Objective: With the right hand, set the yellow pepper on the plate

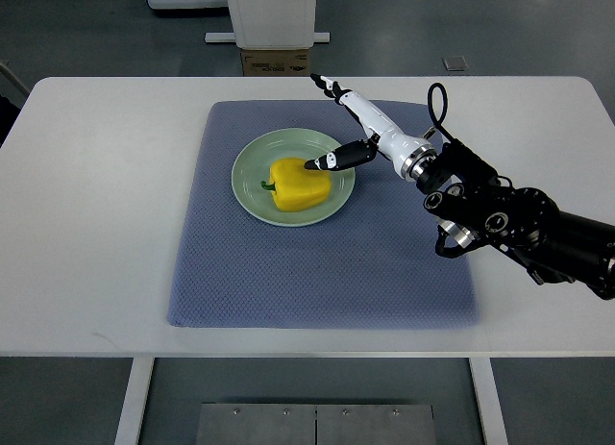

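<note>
A yellow pepper (299, 184) with a green stem lies on a pale green plate (248, 191) on the blue-grey mat. My right hand (338, 128) reaches in from the right, over the plate's far right rim. Its fingers are spread: the dark thumb tip (321, 162) is at the pepper's right top edge, and the white fingers (332, 86) point away toward the far side. It holds nothing. The left arm does not show.
The blue-grey mat (317, 272) covers the middle of the white table (96, 224). A white stand and a cardboard box (275, 61) sit beyond the table's far edge. The right arm's dark joints (500, 219) hang over the mat's right side.
</note>
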Motion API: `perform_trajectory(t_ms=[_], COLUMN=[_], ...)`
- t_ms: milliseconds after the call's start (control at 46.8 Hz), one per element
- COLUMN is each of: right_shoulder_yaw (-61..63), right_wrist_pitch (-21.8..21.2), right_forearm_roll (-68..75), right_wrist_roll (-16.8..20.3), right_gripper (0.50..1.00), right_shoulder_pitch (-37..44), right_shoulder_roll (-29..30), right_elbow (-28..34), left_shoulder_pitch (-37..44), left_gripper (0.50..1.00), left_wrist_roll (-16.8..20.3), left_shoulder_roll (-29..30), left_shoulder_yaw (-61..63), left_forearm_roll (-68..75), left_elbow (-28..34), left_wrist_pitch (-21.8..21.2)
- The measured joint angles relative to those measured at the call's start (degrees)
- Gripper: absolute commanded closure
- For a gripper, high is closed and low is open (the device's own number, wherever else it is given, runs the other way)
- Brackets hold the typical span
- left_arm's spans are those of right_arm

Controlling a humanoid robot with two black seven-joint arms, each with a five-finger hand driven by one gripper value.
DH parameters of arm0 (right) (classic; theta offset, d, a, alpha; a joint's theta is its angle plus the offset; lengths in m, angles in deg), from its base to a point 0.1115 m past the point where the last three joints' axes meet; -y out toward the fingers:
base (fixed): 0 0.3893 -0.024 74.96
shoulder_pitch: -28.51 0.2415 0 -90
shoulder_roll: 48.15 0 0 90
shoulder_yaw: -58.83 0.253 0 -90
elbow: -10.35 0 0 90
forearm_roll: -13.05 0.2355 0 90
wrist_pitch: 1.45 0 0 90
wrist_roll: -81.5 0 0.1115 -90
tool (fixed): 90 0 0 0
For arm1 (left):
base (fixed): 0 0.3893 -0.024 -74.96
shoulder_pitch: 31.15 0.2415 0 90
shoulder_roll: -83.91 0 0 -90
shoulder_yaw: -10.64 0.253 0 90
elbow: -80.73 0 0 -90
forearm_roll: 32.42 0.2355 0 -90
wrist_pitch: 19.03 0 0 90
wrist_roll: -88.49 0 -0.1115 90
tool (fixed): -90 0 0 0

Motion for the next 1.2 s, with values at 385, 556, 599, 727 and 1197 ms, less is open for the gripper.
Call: perform_trajectory(t_ms=[385, 556, 599, 727, 1197], right_shoulder_yaw=[12.1, 20.2, 21.8, 26.4, 40.1], right_wrist_pitch=[-3.2, -8.7, -9.5, -10.2, -13.7], right_forearm_roll=[3.8, 15.8, 17.6, 20.2, 31.6], right_wrist_roll=[-0.1, 0.4, 0.8, 2.2, 8.4], right_gripper=[0.5, 0.5, 0.5, 0.5, 0.5], right_shoulder_pitch=[-4.2, -5.6, -6.1, -8.3, -14.5], right_shoulder_roll=[-4.8, -7.3, -7.7, -8.0, -7.7], right_elbow=[0.1, 0.0, 0.0, 0.0, -0.4], left_shoulder_pitch=[0.0, 0.0, 0.0, 0.0, 0.0], left_gripper=[0.5, 0.5, 0.5, 0.5, 0.5], left_wrist_roll=[0.0, 0.0, 0.0, 0.0, 0.0], left_shoulder_roll=[0.0, 0.0, 0.0, 0.0, 0.0], left_shoulder_yaw=[0.0, 0.0, 0.0, 0.0, 0.0], left_forearm_roll=[0.0, 0.0, 0.0, 0.0, 0.0], left_elbow=[0.0, 0.0, 0.0, 0.0, 0.0], left_wrist_pitch=[0.0, 0.0, 0.0, 0.0, 0.0])
